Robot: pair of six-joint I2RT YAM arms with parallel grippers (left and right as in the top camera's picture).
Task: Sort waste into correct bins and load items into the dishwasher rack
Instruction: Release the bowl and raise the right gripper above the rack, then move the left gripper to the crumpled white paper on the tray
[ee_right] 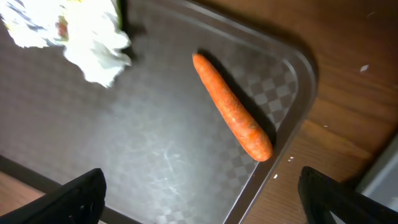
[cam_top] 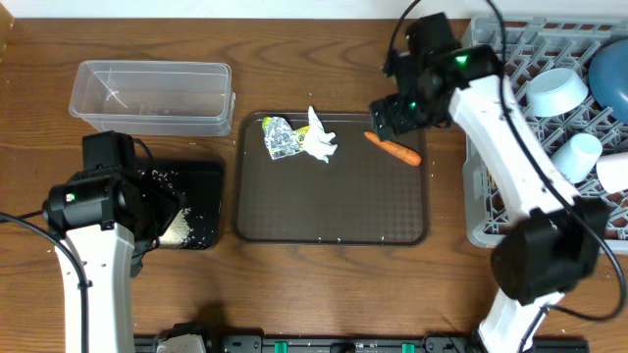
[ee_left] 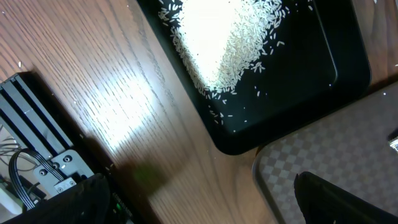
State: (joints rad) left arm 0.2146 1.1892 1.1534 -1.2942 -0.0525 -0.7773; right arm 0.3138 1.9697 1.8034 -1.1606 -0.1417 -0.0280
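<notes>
Overhead: a dark brown rectangular serving tray (cam_top: pixel 334 201) sits mid-table. On its far half lies a crumpled yellow-green and silver wrapper (cam_top: pixel 279 137), touching a crumpled white tissue (cam_top: pixel 320 143). A small orange carrot (cam_top: pixel 394 149) lies apart from them, near the tray's right edge. A clear plastic rectangular tub (cam_top: pixel 152 123) stands at far left. A shallow black rectangular tray (cam_top: pixel 201 176) lies nearer, just beside the brown tray, with white rice grains (cam_top: pixel 179 227) heaped in it. A large grey plastic lattice rack (cam_top: pixel 488 201) at right holds a small light blue bowl (cam_top: pixel 557 90), a light blue cup (cam_top: pixel 577 155) and a large round dark blue plate (cam_top: pixel 610 74). The left arm (cam_top: pixel 93 211) overlaps the black tray; the right arm (cam_top: pixel 491 108) reaches to just beside the carrot.

Left wrist: the left gripper (ee_left: pixel 199 186) is spread wide and holds nothing. Beneath it are the wooden table (ee_left: pixel 124 106), one corner of the black tray with the rice heap, and a corner of the brown tray.

Right wrist: the right gripper (ee_right: pixel 202 180) is spread wide and empty. The carrot lies diagonally near the brown tray's rounded corner, untouched. The tissue sits at upper left, apart from the carrot.
</notes>
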